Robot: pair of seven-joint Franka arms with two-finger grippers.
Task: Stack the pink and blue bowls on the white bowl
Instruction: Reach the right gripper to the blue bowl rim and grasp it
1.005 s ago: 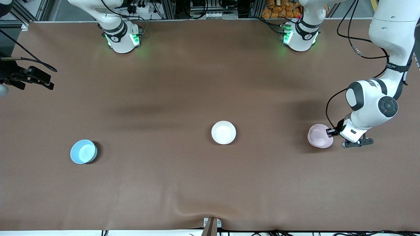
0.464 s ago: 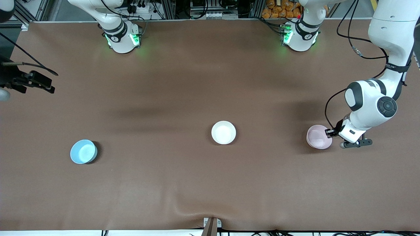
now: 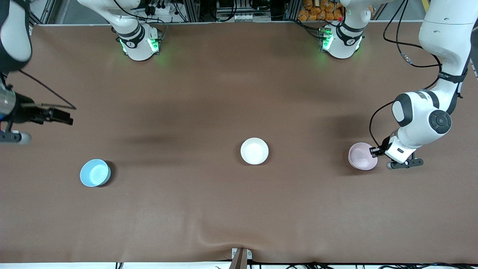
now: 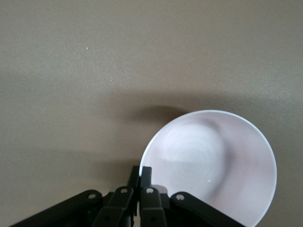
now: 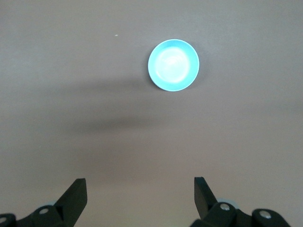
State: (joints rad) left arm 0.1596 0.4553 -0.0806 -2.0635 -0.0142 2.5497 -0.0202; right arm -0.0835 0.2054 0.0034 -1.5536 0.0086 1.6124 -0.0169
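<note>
Pinching only the thin rim of the pink bowl (image 3: 362, 161) at the frame's right, the left gripper (image 4: 140, 176) risks tilting or dropping it. Right gripper (image 5: 139, 191), jaws wide, hangs at the left edge above the blue bowl (image 3: 95, 172). White bowl (image 3: 254, 151) sits centre on the tabletop (image 3: 209, 209); all three look empty.

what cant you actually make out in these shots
- Front view: the left pincer at the pink bowl is mostly covered by its own wrist; the grip on the rim shows only in the left wrist view.
- Left wrist view: the pink bowl's lower rim is cut off by the edge.
- Front view: the right arm is partly off the edge.
- Wrist views: the white bowl is out of frame.
</note>
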